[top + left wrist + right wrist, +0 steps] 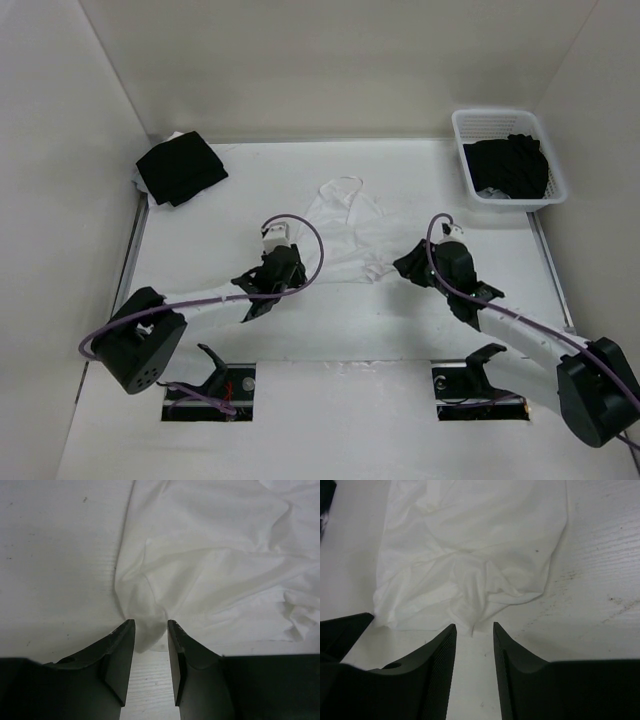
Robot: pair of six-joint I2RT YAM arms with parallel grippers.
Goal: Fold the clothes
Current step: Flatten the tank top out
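White table (pixel 330 335) inside pale walls. At its middle, crumpled and flat, thin white sleeveless top (pixel 350 235) of soft fabric, narrow straps at far side. At near-left hem of top, left gripper (pixel 151 630) unclenched, jaws apart, hem fold reaching between tips, not pinched. At near-right hem, right gripper (pixel 475 632) also unclenched, cloth corner just before gap. Far left of top, folded black garment (pixel 180 167); far right, white plastic basket (pixel 462 150) holding black clothes (pixel 510 165).
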